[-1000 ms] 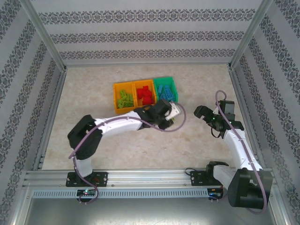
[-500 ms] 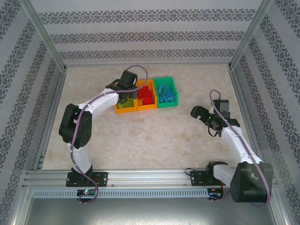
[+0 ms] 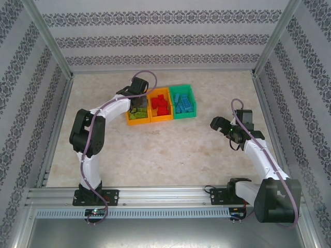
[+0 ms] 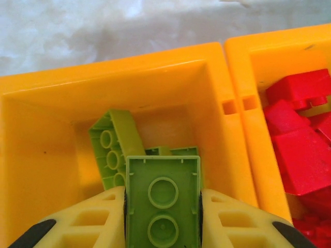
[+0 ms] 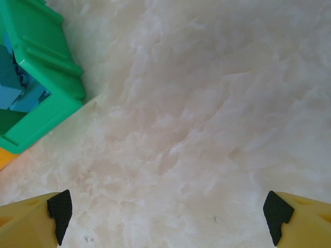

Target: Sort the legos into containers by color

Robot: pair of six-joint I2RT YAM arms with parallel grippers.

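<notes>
The left pincer (image 4: 163,219) is squeezed tight on a lime green studded plastic brick (image 4: 163,199), with one yellow finger (image 4: 90,219) on each side. It holds the brick over the left orange plastic bin (image 4: 103,72). More lime green bricks (image 4: 111,150) lie inside that bin. The middle orange plastic bin (image 4: 243,57) sits right beside it, touching, with red plastic bricks (image 4: 302,150) inside. The green plastic bin (image 3: 184,114) is at the right end of the row and has blue plastic bricks (image 3: 183,103) in it. The right pincer (image 5: 168,212) is wide open and holds nothing. It hangs over the pale tabletop (image 5: 207,103), near the green bin's corner.
</notes>
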